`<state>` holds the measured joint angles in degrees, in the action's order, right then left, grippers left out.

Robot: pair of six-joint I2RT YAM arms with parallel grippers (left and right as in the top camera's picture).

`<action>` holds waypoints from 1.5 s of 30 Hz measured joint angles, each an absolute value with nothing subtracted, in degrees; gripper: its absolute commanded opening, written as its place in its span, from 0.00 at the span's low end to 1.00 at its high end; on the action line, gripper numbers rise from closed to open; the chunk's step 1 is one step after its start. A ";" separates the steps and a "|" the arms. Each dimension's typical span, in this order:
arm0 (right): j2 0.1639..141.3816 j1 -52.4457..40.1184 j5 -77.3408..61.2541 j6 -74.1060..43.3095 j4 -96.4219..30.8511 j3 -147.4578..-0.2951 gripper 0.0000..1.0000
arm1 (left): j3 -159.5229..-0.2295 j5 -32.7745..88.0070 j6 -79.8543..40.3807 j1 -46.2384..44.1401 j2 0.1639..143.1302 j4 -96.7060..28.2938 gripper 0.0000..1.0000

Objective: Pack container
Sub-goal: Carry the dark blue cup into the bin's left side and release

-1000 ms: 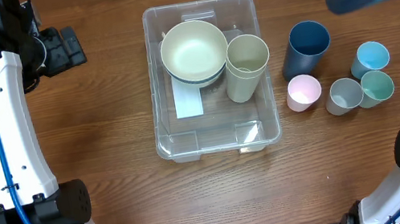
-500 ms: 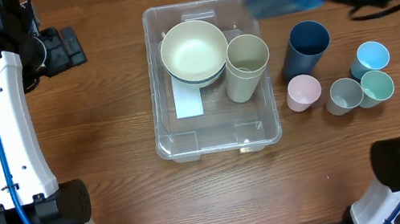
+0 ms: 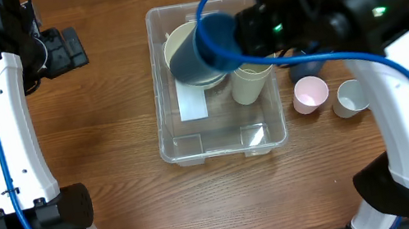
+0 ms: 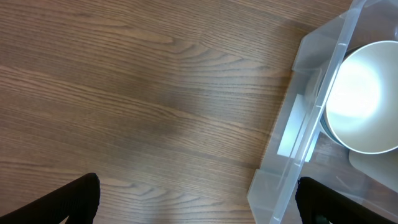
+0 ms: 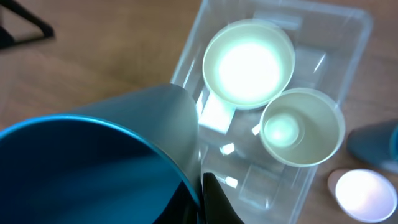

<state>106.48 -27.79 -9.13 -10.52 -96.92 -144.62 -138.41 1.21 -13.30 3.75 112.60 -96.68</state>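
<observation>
Container: clear plastic bin (image 3: 222,143) with rounded corners, mid-tabletop (image 3: 117,187), between the two arms.
Contents: round cream bowl (image 5: 249,62); tall cream cup (image 5: 301,127) just beside it; flat white label (image 3: 193,104) on the floor.
Right end effector (image 5: 198,202): clamped on the rim of a glossy blue cup (image 3: 199,55), which is tilted above the bin.
Left end effector (image 4: 198,202): spread wide, holding nothing, over wood grain left of the bin.
Outside: pink cup (image 3: 311,93) and grey cup (image 3: 349,97), to the right.

Container (image 3: 224,143) centre frame on table (image 3: 117,187). Inside: bowl (image 3: 175,49) upper left, tall cup (image 3: 253,83) just right of it, label (image 3: 192,105) on the floor below the bowl. Held cup (image 3: 203,46) above the bowl, overlapping it. Right of container: small cup (image 3: 310,94), second small cup (image 3: 351,96) beside it. Third cup (image 3: 302,67), mostly hidden, seems to stand just above them.
</observation>
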 measured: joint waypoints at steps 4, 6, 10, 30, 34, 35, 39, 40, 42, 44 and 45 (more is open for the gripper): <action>106.56 -29.78 -8.05 -10.46 -93.56 -136.49 0.04 | -138.41 1.19 -13.30 3.75 112.60 -96.68 1.00; 106.65 -30.37 -6.94 -10.46 -90.35 -132.00 0.04 | -138.41 1.21 -13.30 3.75 112.60 -96.68 1.00; 106.94 -30.79 -4.99 -10.48 -82.78 -122.61 0.04 | -138.41 1.21 -13.30 3.75 112.60 -96.68 1.00; 107.44 -30.85 -4.14 -9.13 -63.22 -102.67 0.04 | -138.41 1.21 -13.30 3.75 112.60 -96.68 1.00; 107.53 -30.92 -4.23 -8.08 -62.19 -102.56 0.04 | -138.41 1.21 -13.30 3.75 112.60 -96.68 1.00; 107.53 -30.96 -4.21 -7.88 -62.11 -102.56 0.04 | -138.41 1.21 -13.30 3.75 112.60 -96.68 1.00; 107.63 -31.20 -4.25 -7.25 -61.30 -102.56 0.04 | -138.41 1.21 -13.30 3.75 112.60 -96.68 1.00; 107.72 -31.22 -4.27 -7.07 -61.08 -102.56 0.04 | -138.41 1.21 -13.30 3.75 112.60 -96.68 1.00; 108.44 -31.22 -4.32 -6.50 -60.69 -102.56 0.04 | -138.41 1.21 -13.30 3.75 112.60 -96.68 1.00; 109.25 -31.22 -4.34 -6.26 -60.55 -102.56 0.04 | -138.41 1.21 -13.30 3.75 112.60 -96.68 1.00; 109.97 -31.22 -4.29 -6.17 -60.45 -102.56 0.04 | -138.41 1.21 -13.30 3.75 112.60 -96.68 1.00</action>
<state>109.97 -31.22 -4.29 -6.17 -60.45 -102.56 -138.41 1.21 -13.30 3.75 112.60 -96.68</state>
